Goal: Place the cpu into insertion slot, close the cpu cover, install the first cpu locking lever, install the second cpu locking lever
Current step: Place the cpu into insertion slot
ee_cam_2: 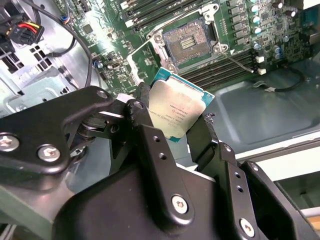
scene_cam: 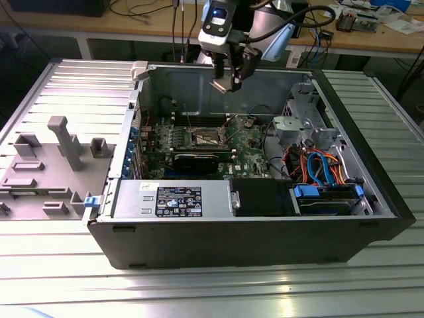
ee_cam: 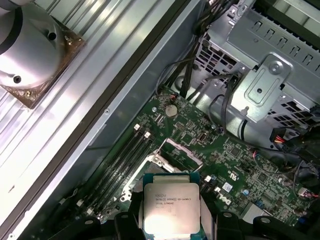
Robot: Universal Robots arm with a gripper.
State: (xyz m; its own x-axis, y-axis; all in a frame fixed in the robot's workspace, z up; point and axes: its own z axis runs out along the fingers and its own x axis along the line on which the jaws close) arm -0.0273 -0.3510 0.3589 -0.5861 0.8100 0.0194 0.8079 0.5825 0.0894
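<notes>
Gripper [ee_cam_2: 173,116]: clamped on the chip's two opposite edges, high above the open computer case [scene_cam: 265,240].
Chip [ee_cam_2: 180,106]: between the fingers [ee_cam_2: 146,127], silver top showing (well apart from the socket).
Socket [ee_cam_2: 188,40]: uncovered, on the green board [ee_cam: 191,136] below.

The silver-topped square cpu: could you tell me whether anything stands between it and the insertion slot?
Nothing visible does. The black gripper holds the silver-topped square cpu above the green circuit board, and the dark-centred, silver-rimmed insertion slot lies uncovered.
</notes>
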